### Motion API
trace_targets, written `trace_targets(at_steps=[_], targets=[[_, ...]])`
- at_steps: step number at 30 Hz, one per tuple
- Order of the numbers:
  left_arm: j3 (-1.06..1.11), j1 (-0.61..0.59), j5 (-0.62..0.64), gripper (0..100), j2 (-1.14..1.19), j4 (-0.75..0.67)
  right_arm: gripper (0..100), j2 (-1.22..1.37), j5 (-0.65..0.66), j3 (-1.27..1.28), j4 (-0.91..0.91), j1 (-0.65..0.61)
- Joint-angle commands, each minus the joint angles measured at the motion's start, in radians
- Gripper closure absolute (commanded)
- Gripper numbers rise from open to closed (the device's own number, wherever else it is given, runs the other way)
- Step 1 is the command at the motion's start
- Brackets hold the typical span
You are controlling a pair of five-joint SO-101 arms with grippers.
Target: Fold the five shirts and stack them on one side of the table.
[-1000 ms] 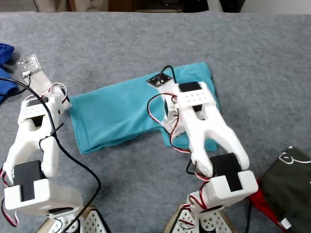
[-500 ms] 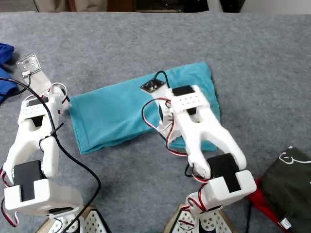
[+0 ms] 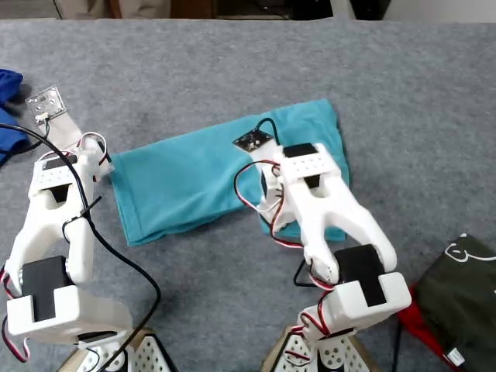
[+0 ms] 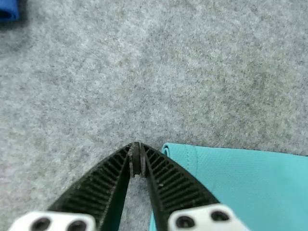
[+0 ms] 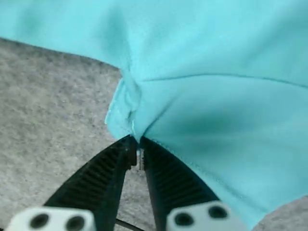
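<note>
A teal shirt (image 3: 186,178) lies partly folded across the middle of the grey table (image 3: 232,62). My right gripper (image 5: 136,147) is shut on a bunched edge of the teal shirt (image 5: 216,72). In the high view that gripper (image 3: 267,186) sits over the shirt's near right part, mostly hidden under its own arm. My left gripper (image 4: 136,161) is shut with nothing in it, its tips on the bare table right beside the teal shirt's (image 4: 240,183) left corner. In the high view the left gripper (image 3: 102,160) stands at the shirt's left end.
A blue shirt (image 3: 8,116) lies at the table's left edge, also seen as the blue shirt (image 4: 7,9) far ahead of my left gripper. A dark green shirt (image 3: 461,294) lies on something red (image 3: 422,325) at the near right. The far half of the table is bare.
The right arm swung a little to the left over the teal shirt, then came back right and slightly nearer. The left arm has kept still.
</note>
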Motion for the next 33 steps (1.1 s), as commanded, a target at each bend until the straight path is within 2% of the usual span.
trace_targets(at_steps=[1, 9, 17, 21, 26, 33], targets=[[-0.038, 0.0, 0.003, 98, -0.005, -0.015, 99.2, -0.002, -0.009, -0.002, -0.012, 0.015], [-0.038, 0.0, 0.003, 98, -0.005, -0.015, 98.7, -0.005, -0.011, -0.004, -0.021, -0.005], [-0.038, 0.0, 0.003, 98, -0.005, -0.015, 85.7, -0.002, -0.055, 0.002, -0.025, -0.047], [-0.038, 0.0, 0.003, 98, -0.005, -0.015, 86.4, 0.048, -0.055, -0.002, -0.028, -0.047], [-0.038, 0.0, 0.003, 98, -0.005, -0.015, 99.5, 0.145, -0.055, -0.03, -0.021, -0.042], [-0.038, 0.0, 0.003, 98, -0.005, -0.015, 99.3, 0.153, -0.055, -0.084, -0.017, -0.041]])
